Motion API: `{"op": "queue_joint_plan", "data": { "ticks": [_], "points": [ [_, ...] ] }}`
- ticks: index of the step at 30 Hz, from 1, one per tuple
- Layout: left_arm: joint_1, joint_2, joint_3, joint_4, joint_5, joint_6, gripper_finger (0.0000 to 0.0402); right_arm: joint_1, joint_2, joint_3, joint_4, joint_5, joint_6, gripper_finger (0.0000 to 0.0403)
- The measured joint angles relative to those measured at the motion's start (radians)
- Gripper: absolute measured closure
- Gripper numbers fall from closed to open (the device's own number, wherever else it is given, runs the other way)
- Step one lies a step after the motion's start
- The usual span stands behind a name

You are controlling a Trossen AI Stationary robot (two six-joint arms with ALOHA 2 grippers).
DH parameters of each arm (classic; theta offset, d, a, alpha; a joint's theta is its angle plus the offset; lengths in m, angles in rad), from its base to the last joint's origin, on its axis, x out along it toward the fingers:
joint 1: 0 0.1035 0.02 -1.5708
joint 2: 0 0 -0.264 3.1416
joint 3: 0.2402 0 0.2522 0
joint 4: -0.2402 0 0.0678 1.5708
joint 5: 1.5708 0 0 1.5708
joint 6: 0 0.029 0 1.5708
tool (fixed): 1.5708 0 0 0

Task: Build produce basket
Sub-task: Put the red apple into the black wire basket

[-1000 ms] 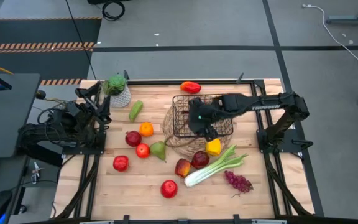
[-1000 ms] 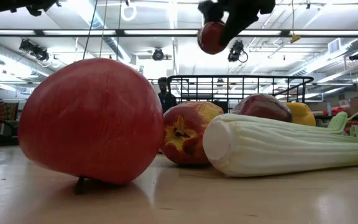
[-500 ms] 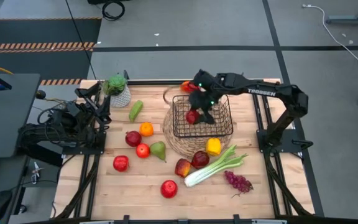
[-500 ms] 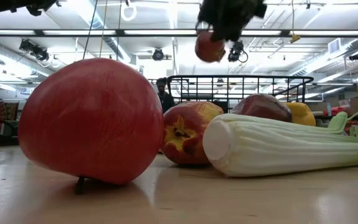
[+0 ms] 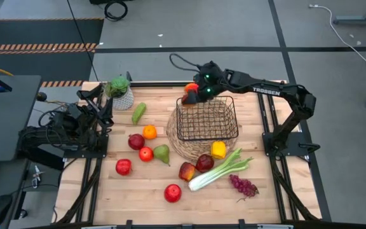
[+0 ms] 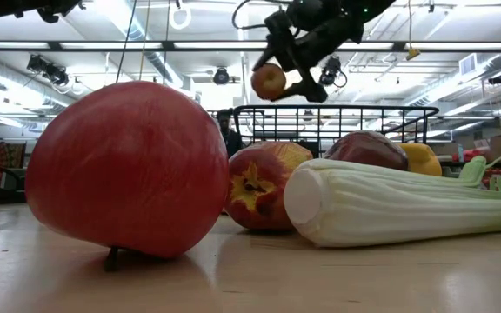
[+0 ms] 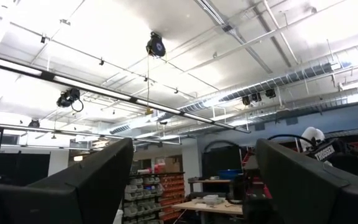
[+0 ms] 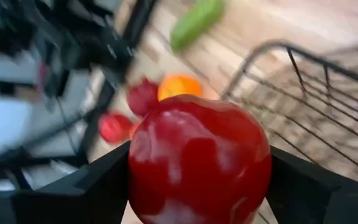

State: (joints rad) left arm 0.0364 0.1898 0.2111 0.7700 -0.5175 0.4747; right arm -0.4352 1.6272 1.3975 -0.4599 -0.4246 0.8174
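Between right gripper (image 8: pixel 197 180) fingers, glossy red apple (image 8: pixel 199 160)

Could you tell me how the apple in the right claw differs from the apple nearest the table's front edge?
The held apple hangs in the air in the right claw, by the basket's far left corner; the front apple lies free on the table. The held apple shows a yellowish patch in the low view; the front apple looks evenly red. Both are round, red fruit outside the basket.

Grey floor (image 5: pixel 189 32) lies beyond the table at twelve o'clock, striped hazard tape (image 5: pixel 40 46) at ten. Overhead, bright white ceiling (image 7: pixel 185 56) with silver ducts (image 7: pixel 291 78).
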Motion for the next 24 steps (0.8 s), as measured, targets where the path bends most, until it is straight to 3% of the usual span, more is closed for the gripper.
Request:
{"op": "queue_joint_plan", "data": {
  "ticks": [8, 24],
  "points": [
    [0.000, 0.000, 0.000, -0.006, 0.000, 0.000, 0.0054, 0.014, 0.000, 0.000, 0.160, -0.041, 0.125, 0.0083],
    [0.000, 0.000, 0.000, -0.006, -0.001, -0.001, 0.0054, 0.015, 0.000, 0.000, 0.175, -0.041, 0.128, 0.0082]
  ]
}}
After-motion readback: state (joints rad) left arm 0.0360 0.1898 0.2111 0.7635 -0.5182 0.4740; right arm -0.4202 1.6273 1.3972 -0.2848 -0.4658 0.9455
